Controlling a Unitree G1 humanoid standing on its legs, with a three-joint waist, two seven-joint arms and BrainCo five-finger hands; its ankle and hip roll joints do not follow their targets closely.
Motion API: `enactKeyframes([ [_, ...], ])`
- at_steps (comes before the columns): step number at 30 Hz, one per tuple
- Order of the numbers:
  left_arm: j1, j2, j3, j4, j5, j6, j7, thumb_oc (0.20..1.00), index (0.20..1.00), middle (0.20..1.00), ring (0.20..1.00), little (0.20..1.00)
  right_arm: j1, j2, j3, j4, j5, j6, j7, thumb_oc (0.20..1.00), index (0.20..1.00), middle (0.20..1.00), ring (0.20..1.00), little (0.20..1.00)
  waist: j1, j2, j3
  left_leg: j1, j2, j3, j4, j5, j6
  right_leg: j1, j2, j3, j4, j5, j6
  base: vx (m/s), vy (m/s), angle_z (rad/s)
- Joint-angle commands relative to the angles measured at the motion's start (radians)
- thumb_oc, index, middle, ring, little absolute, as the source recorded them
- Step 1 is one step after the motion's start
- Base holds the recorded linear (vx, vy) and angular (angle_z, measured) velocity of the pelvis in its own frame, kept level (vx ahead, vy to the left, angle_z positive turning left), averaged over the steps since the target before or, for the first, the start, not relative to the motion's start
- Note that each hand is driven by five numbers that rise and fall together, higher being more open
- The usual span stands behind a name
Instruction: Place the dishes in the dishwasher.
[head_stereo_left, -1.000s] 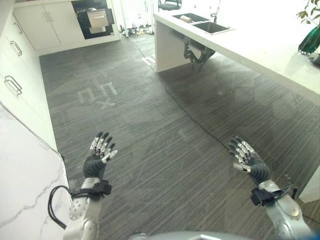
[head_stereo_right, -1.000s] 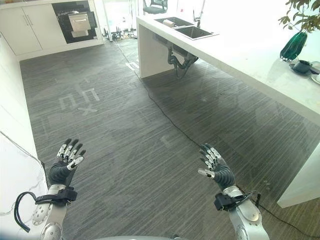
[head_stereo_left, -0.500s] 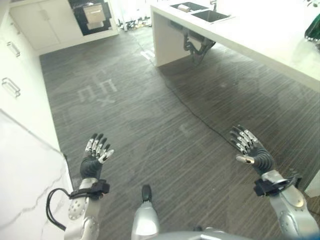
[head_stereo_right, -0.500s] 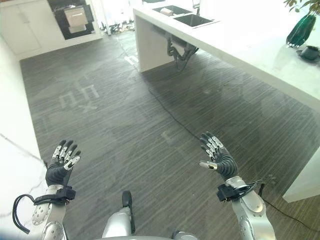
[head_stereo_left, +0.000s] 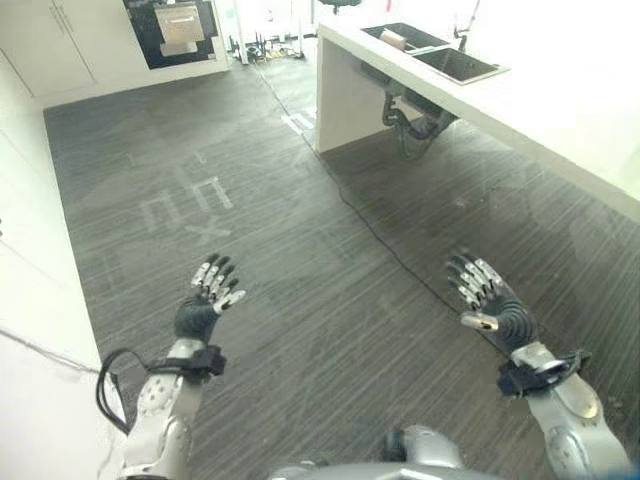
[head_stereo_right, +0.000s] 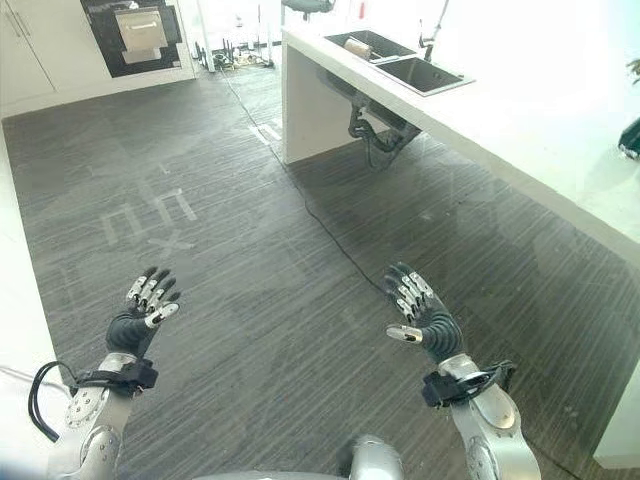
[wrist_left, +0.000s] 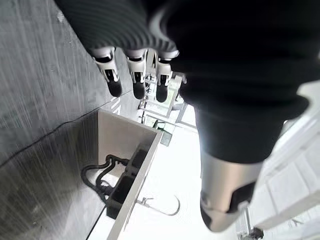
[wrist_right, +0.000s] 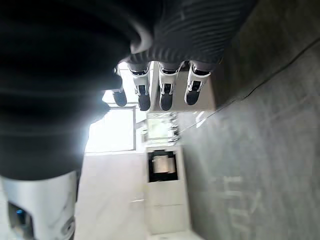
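Both hands hang open over the dark striped floor, holding nothing. My left hand (head_stereo_left: 204, 303) is low on the left, palm turned inward, fingers (wrist_left: 137, 80) straight. My right hand (head_stereo_left: 489, 304) is low on the right at about the same height, fingers (wrist_right: 166, 95) also straight. A dark appliance opening with a silver front (head_stereo_left: 179, 24) sits in the white cabinets at the far wall, well ahead of both hands, and shows again as the dark opening (wrist_right: 161, 165) past the right fingers. No dishes show near the hands.
A long white counter (head_stereo_left: 560, 110) runs along the right, with a sink (head_stereo_left: 458, 63) set in it and pipes (head_stereo_left: 410, 112) hanging below. White cabinets (head_stereo_left: 25, 230) line the left side. A thin cable (head_stereo_left: 372, 233) lies across the floor.
The whole picture has shifted, so the camera has moved; the counter and sink now sit further into view. Both hands stay open and raised at about the same places.
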Motion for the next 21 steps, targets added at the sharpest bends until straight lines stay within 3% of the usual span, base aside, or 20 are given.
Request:
enactKeyframes([
  [1, -0.027, 0.045, 0.0, -0.064, 0.025, -0.044, -0.046, 1.0, 1.0, 1.0, 1.0, 1.0, -0.028, -0.007, -0.066, -0.008, 0.088, -0.089, 0.01, 1.0, 1.0, 1.0, 1.0, 1.0, -0.037, -0.027, 0.056, -0.034, 0.001, -0.094, -0.036, 0.045, -0.024, 0.103, 0.003, 0.165, -0.329, 0.28, 0.114, 0.79, -0.181, 0.71],
  [3, -0.022, 0.03, -0.024, -0.057, 0.04, -0.065, -0.052, 1.0, 1.0, 1.0, 1.0, 1.0, -0.01, 0.007, -0.058, -0.007, 0.075, -0.11, 0.002, 1.0, 1.0, 1.0, 1.0, 1.0, -0.059, -0.026, 0.063, 0.009, -0.012, -0.134, -0.036, 0.017, -0.011, 0.025, -0.003, 0.167, -0.342, 0.311, 0.108, 0.72, -0.173, 0.79],
  [6, -0.023, 0.029, -0.027, -0.059, 0.044, -0.061, -0.043, 1.0, 1.0, 1.0, 1.0, 1.0, -0.027, 0.005, -0.035, -0.001, 0.085, -0.108, -0.01, 1.0, 1.0, 1.0, 1.0, 1.0, -0.057, -0.031, 0.05, 0.078, -0.023, -0.153, -0.036, -0.059, 0.007, 0.062, 0.003, 0.153, -0.327, 0.298, 0.108, 0.71, -0.202, 0.52],
  [7, -0.036, 0.024, -0.034, -0.048, 0.037, -0.056, -0.034, 1.0, 1.0, 1.0, 1.0, 1.0, -0.054, -0.003, -0.03, 0.01, 0.086, -0.087, -0.019, 1.0, 1.0, 1.0, 1.0, 1.0, -0.065, -0.024, 0.02, 0.117, -0.014, -0.117, 0.012, -0.119, 0.01, 0.104, -0.002, 0.135, -0.298, 0.268, 0.09, 0.82, -0.272, 0.0],
  [9, -0.028, 0.018, -0.03, -0.051, 0.034, -0.053, -0.028, 1.0, 1.0, 1.0, 1.0, 1.0, -0.057, -0.005, -0.033, 0.007, 0.082, -0.073, -0.019, 1.0, 1.0, 1.0, 1.0, 1.0, -0.067, -0.018, 0.006, 0.132, -0.005, -0.103, 0.053, -0.133, -0.004, 0.116, 0.003, 0.125, -0.283, 0.251, 0.075, 0.46, -0.206, -0.16],
  [10, -0.005, 0.007, -0.027, -0.06, 0.008, -0.041, -0.02, 1.0, 1.0, 1.0, 1.0, 1.0, -0.059, -0.011, -0.036, -0.003, 0.071, -0.052, -0.019, 1.0, 1.0, 1.0, 1.0, 1.0, -0.072, -0.009, -0.016, 0.136, 0.032, -0.068, 0.181, -0.032, -0.061, 0.146, 0.02, 0.082, -0.282, 0.222, 0.022, 0.4, -0.27, -0.19],
  [11, 0.002, 0.005, -0.025, -0.065, -0.002, -0.037, -0.023, 1.0, 1.0, 1.0, 1.0, 1.0, -0.06, -0.014, -0.037, -0.008, 0.067, -0.05, -0.01, 1.0, 1.0, 1.0, 1.0, 1.0, -0.072, -0.004, -0.024, 0.13, 0.045, -0.065, 0.216, 0.003, -0.081, 0.16, 0.03, 0.072, -0.287, 0.209, 0.009, 0.52, -0.384, 0.03],
  [12, 0.015, -0.005, -0.026, -0.066, 0.011, -0.05, -0.033, 1.0, 1.0, 1.0, 1.0, 1.0, -0.06, -0.018, -0.031, -0.009, 0.052, -0.059, -0.002, 1.0, 1.0, 1.0, 1.0, 1.0, -0.059, 0.0, -0.026, 0.082, 0.077, -0.063, 0.445, 0.095, -0.134, 0.216, 0.057, 0.079, -0.302, 0.162, -0.017, 0.45, -0.39, 0.04],
  [13, 0.029, -0.013, -0.032, -0.068, 0.041, -0.079, -0.037, 1.0, 1.0, 1.0, 1.0, 1.0, -0.06, -0.024, -0.025, -0.004, 0.04, -0.072, 0.006, 1.0, 1.0, 1.0, 1.0, 1.0, -0.045, -0.027, -0.022, -0.033, 0.068, -0.076, 0.655, 0.164, -0.152, 0.249, 0.043, 0.073, -0.316, 0.154, -0.05, 0.4, -0.369, -0.13],
  [15, 0.046, -0.016, -0.04, -0.064, 0.072, -0.11, -0.036, 1.0, 1.0, 1.0, 1.0, 1.0, -0.059, -0.03, -0.02, 0.006, 0.026, -0.087, 0.003, 1.0, 1.0, 1.0, 1.0, 1.0, -0.024, -0.043, -0.008, -0.197, 0.085, -0.091, 0.851, 0.187, -0.156, 0.3, 0.047, 0.105, -0.321, 0.124, -0.074, 0.37, -0.286, -0.55],
  [16, 0.042, -0.016, -0.042, -0.053, 0.067, -0.111, -0.039, 1.0, 1.0, 1.0, 1.0, 1.0, -0.067, -0.038, -0.016, 0.017, 0.018, -0.095, -0.005, 1.0, 1.0, 1.0, 1.0, 1.0, -0.007, -0.049, 0.007, -0.287, 0.104, -0.081, 0.873, 0.166, -0.137, 0.337, 0.051, 0.118, -0.329, 0.111, -0.077, 0.43, -0.224, -0.77],
  [17, 0.042, -0.015, -0.037, -0.052, 0.061, -0.104, -0.045, 1.0, 1.0, 1.0, 1.0, 1.0, -0.077, -0.047, -0.016, 0.02, 0.02, -0.092, -0.01, 1.0, 1.0, 1.0, 1.0, 1.0, 0.003, -0.051, 0.017, -0.335, 0.126, -0.061, 0.795, 0.162, -0.123, 0.367, 0.06, 0.142, -0.336, 0.098, -0.078, 0.48, -0.136, -0.71],
  [19, 0.06, -0.012, -0.026, -0.065, 0.055, -0.104, -0.061, 1.0, 1.0, 1.0, 1.0, 1.0, -0.102, -0.059, -0.017, 0.011, 0.026, -0.073, -0.009, 1.0, 1.0, 1.0, 1.0, 1.0, 0.011, -0.046, 0.027, -0.302, 0.159, 0.024, 0.543, 0.15, -0.114, 0.402, 0.067, 0.184, -0.345, 0.076, -0.066, 0.56, 0.07, -0.66],
  [20, 0.078, -0.011, -0.018, -0.066, 0.04, -0.103, -0.063, 1.0, 1.0, 1.0, 1.0, 1.0, -0.105, -0.056, -0.021, -0.004, 0.016, -0.059, 0.0, 1.0, 1.0, 1.0, 1.0, 1.0, 0.007, -0.025, 0.027, -0.26, 0.158, 0.056, 0.264, 0.175, -0.126, 0.418, 0.077, 0.219, -0.354, 0.066, -0.04, 0.65, 0.264, -1.02],
  [21, 0.089, -0.013, -0.014, -0.063, 0.019, -0.098, -0.063, 1.0, 1.0, 1.0, 1.0, 1.0, -0.101, -0.057, -0.021, -0.015, 0.01, -0.051, 0.004, 1.0, 1.0, 1.0, 1.0, 1.0, 0.008, -0.006, 0.023, -0.244, 0.164, 0.038, 0.093, 0.223, -0.147, 0.432, 0.089, 0.241, -0.361, 0.056, -0.028, 0.74, 0.351, -0.92],
])
